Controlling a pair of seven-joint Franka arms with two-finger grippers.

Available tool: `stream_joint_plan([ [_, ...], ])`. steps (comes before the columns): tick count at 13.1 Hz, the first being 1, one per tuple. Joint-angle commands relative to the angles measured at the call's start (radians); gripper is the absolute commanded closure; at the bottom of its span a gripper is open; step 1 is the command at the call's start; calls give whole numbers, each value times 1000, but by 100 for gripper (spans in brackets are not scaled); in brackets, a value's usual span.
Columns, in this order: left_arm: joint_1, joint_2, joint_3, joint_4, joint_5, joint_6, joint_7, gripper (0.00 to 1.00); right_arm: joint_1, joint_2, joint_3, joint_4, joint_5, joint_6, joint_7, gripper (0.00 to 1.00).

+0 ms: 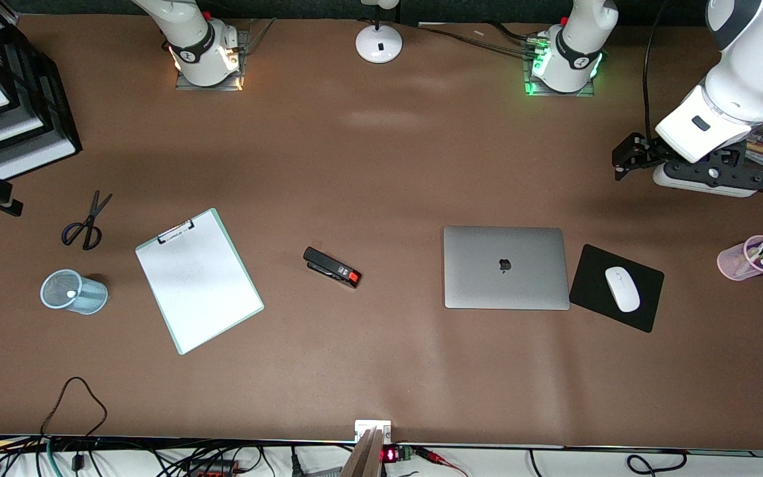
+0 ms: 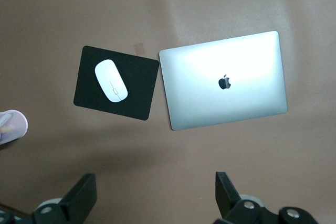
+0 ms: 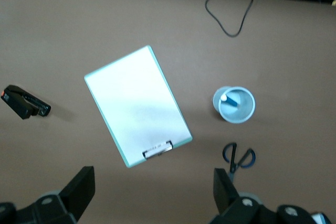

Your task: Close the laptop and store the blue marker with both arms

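Note:
The laptop (image 1: 504, 267) lies shut, lid down with the apple logo up, toward the left arm's end of the table; it also shows in the left wrist view (image 2: 226, 85). The blue marker (image 3: 230, 101) stands in a light blue mesh cup (image 3: 234, 105) toward the right arm's end, its white end (image 1: 71, 293) up. My left gripper (image 1: 623, 161) hangs open and empty above bare table, farther from the front camera than the mouse pad; in its wrist view (image 2: 156, 192) nothing is between the fingers. My right gripper (image 3: 152, 192) is open and empty, high above the clipboard and scissors.
A white clipboard (image 1: 198, 279), a black stapler (image 1: 332, 267) and scissors (image 1: 85, 224) lie on the table. A white mouse (image 1: 622, 289) sits on a black pad (image 1: 587, 278) beside the laptop. A pink pen cup (image 1: 746, 260), a lamp base (image 1: 379, 43) and black trays (image 1: 10, 106) stand at the edges.

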Motion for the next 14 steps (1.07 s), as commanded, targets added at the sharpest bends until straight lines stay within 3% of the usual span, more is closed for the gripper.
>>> stream_joint_plan([
  [1, 10, -2, -9, 9, 4, -5, 23, 0, -52, -148, 83, -207, -25, 85, 11, 0],
  [9, 10, -2, -9, 9, 4, -5, 23, 0, -45, -156, 85, -210, -30, 51, 12, 0],
  [14, 10, -2, -9, 9, 6, -5, 23, 0, -32, -225, 83, -260, -60, 45, 113, 0],
])
